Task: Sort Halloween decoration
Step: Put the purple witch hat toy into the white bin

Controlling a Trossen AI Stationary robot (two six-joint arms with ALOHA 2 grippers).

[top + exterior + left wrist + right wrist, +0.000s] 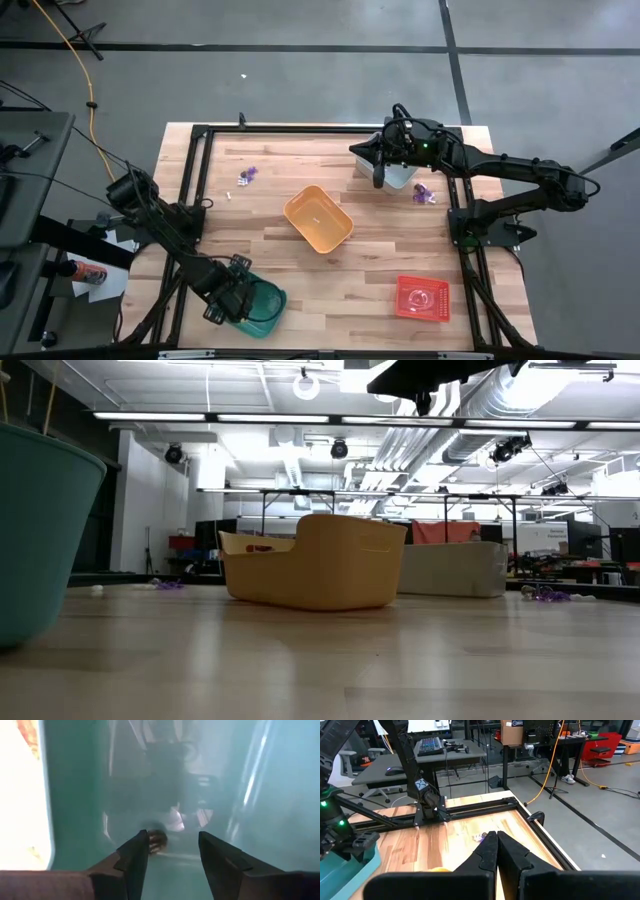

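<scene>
A small dark trinket (pixel 156 839) lies on the floor of the green bin (pixel 262 305), just off the left hand (pixel 172 857), whose fingers stand apart, empty. Purple trinkets (pixel 248 175) and (pixel 424 194) lie unsorted on the table (pixel 300 280). Right hand (pixel 496 851) pinched closed, empty, above the whitish bin (pixel 400 178). Sorting partly done.

floor: grey concrete (pixel 300 90), dark seams, a yellow cable (pixel 75 50) trailing
ceiling: white ducts (pixel 290 460), strip lights (pixel 200 417)
furniture: desk (pixel 445 755) with keyboard (pixel 431 745); red cabinet (pixel 602 742), possibly a tool chest
</scene>
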